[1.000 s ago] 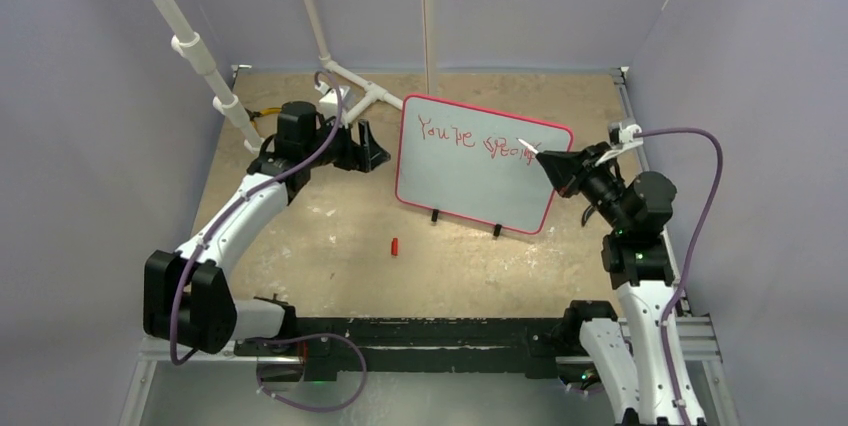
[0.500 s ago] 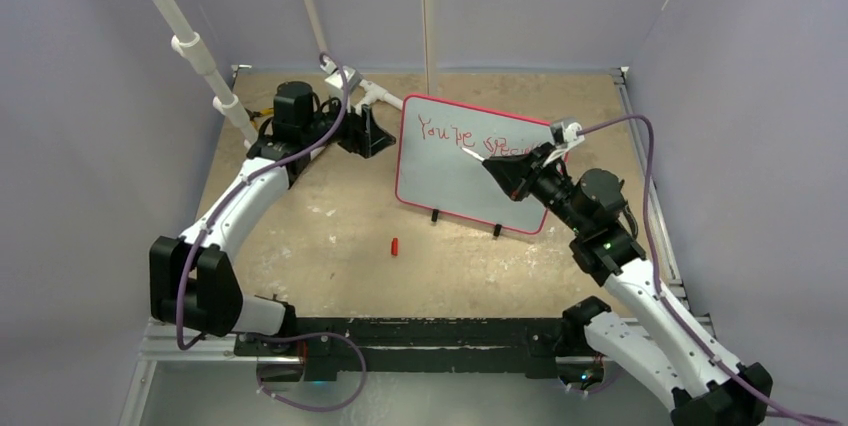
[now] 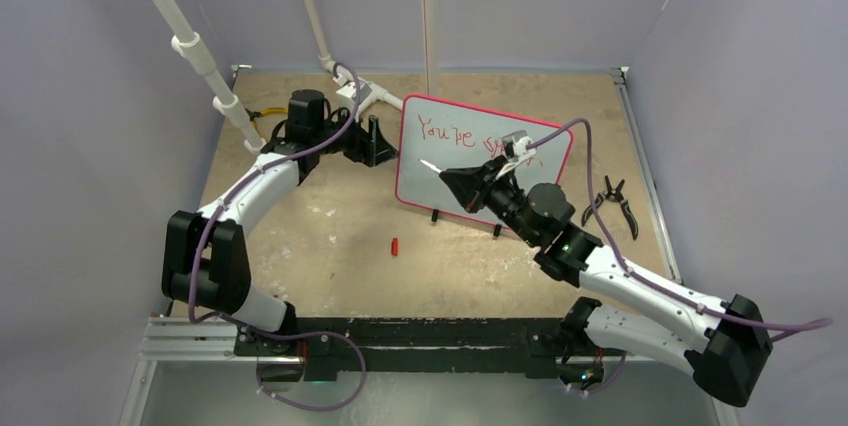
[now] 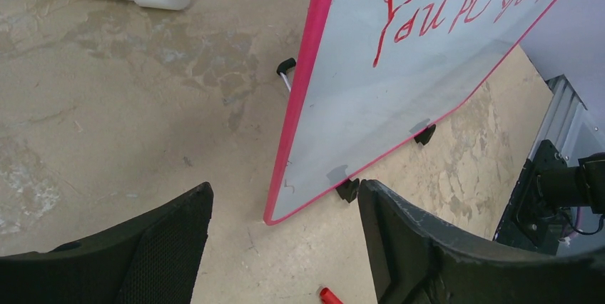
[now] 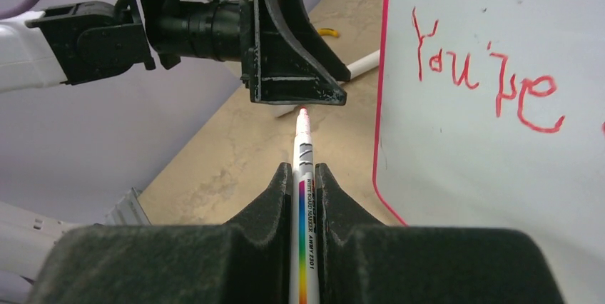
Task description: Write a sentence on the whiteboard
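Right wrist: right gripper [image 5: 305, 175] is clamping the marker [image 5: 302, 140] for writing; I'm hovering left gripper [image 3: 370, 143], jaws apart, to steady the whiteboard [image 4: 371, 118].

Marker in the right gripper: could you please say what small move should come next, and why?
Probably swing the right gripper so the marker tip meets the blank area of the whiteboard under the lettering; the tip now points past the board's left edge.
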